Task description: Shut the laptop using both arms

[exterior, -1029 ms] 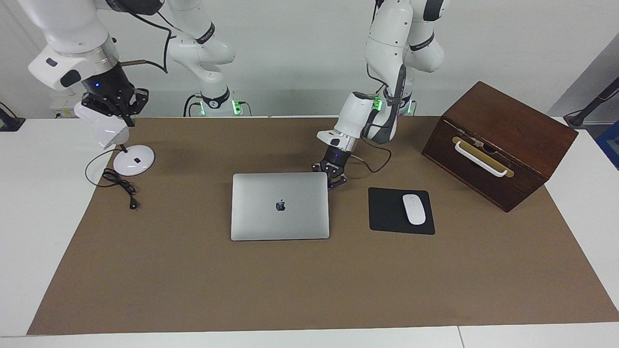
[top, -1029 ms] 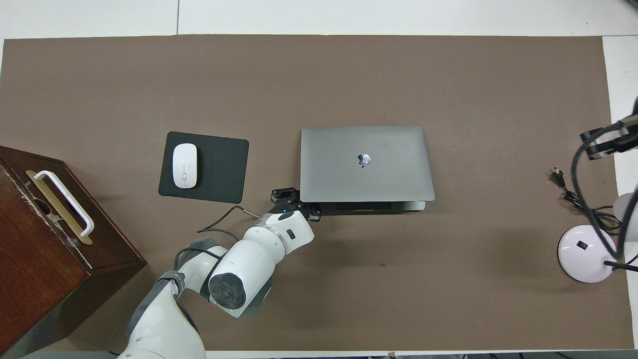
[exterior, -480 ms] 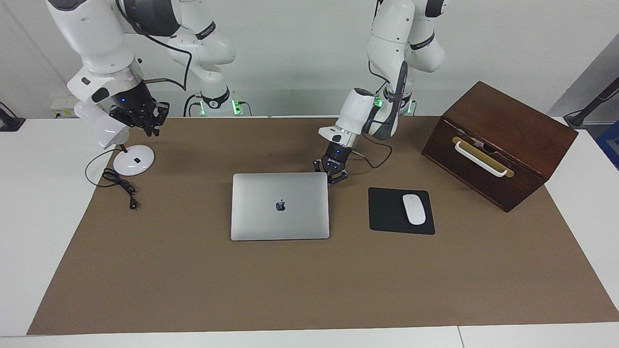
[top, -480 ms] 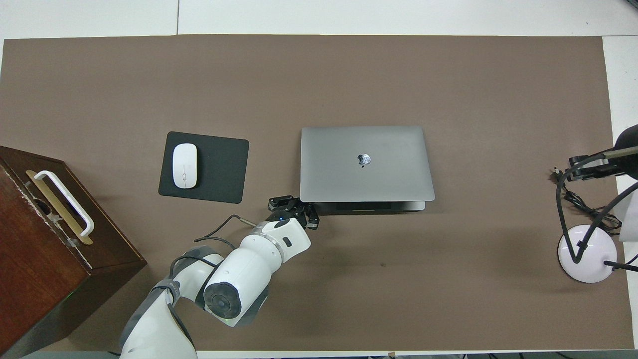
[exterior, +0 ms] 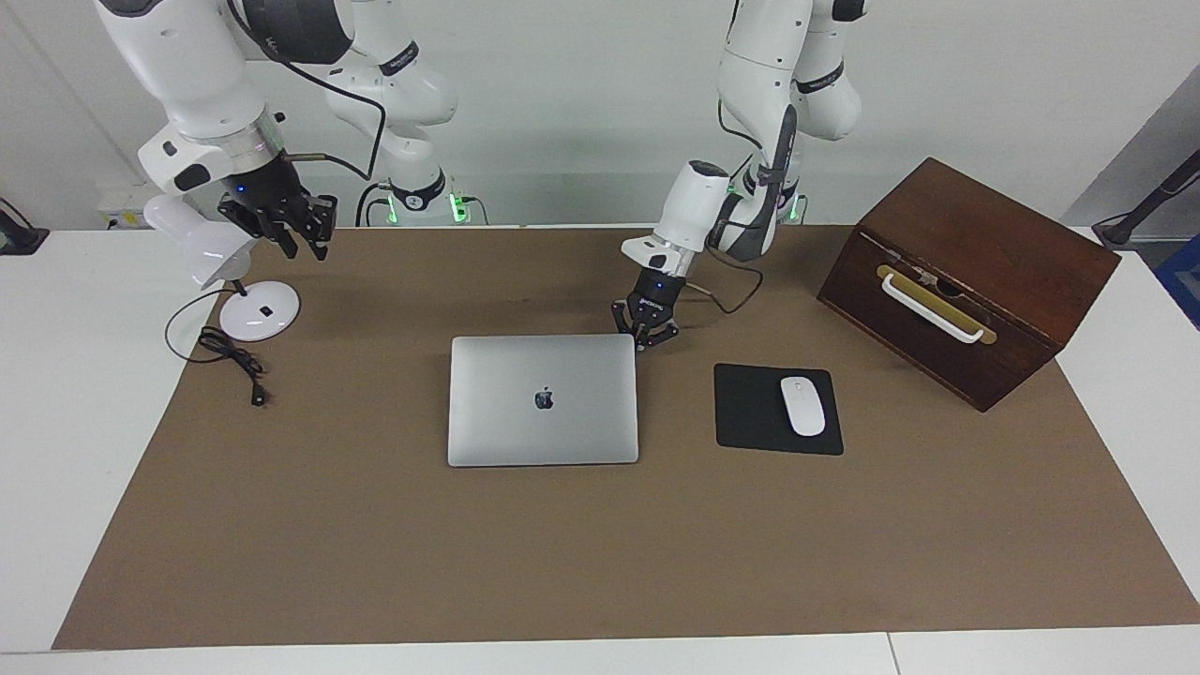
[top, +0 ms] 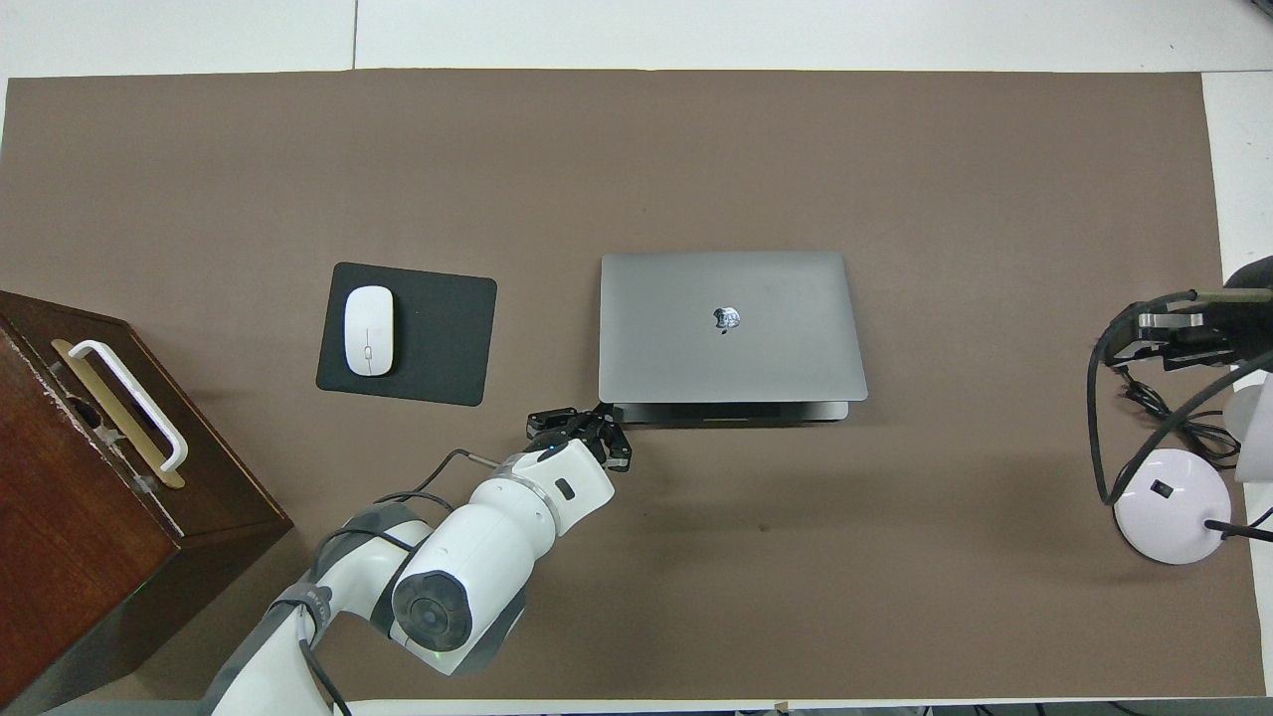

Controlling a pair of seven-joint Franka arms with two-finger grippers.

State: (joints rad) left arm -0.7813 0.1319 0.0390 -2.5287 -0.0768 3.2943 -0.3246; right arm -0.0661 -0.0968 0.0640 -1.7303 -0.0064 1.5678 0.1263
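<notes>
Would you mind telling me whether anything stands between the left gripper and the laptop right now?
Nothing visible does. The left gripper, shut, hangs right beside the corner of the laptop nearest the robots, toward the left arm's end, with only bare brown mat around it.

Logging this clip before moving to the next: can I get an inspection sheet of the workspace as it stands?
Surface: brown mat on a white table.
Job's things: slim silver-grey laptop, lid partly open.
Clutter: white mouse on a black mouse pad; dark wooden box; white desk lamp.
Grippers: left gripper shut, beside the laptop's corner nearest the robots; right gripper raised beside the lamp.
Cables: black lamp cord on the mat.
Surroundings: white wall.
</notes>
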